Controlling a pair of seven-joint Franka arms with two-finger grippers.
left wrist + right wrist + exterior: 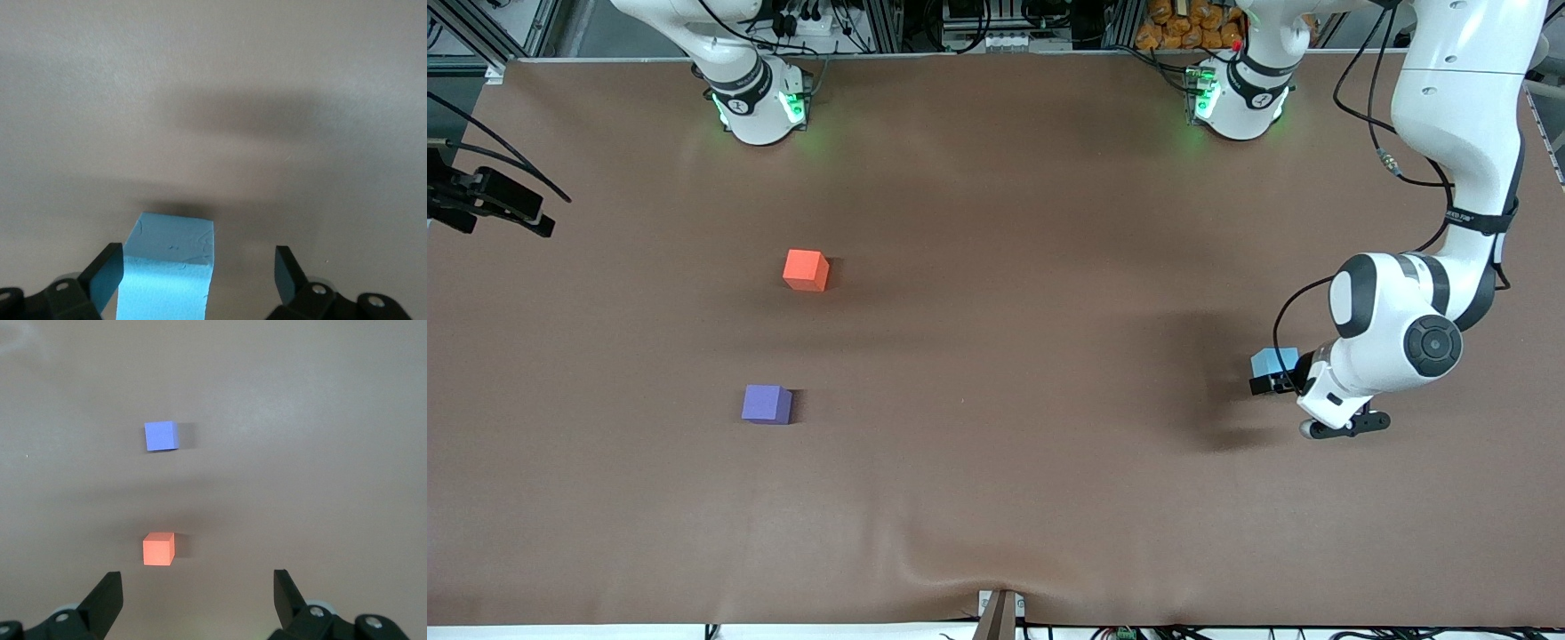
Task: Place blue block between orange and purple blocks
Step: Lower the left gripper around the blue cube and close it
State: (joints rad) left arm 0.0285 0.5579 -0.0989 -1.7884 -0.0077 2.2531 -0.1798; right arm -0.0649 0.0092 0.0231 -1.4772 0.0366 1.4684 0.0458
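The blue block [1273, 360] [170, 267] rests on the table toward the left arm's end. My left gripper [1279, 378] [197, 260] is open and low around it, the cube close to one finger and a wide gap to the other. The orange block [806, 269] [159, 549] and the purple block [767, 404] [161, 436] stand apart toward the right arm's end, the purple one nearer the front camera. My right gripper [197, 583] hangs open and empty high over the table near the orange block; the front view shows it.
A brown cloth covers the table [996, 356] and wrinkles at its near edge. My black right gripper [489, 200] juts in at the right arm's end. A small bracket [999, 613] sits at the near edge's middle.
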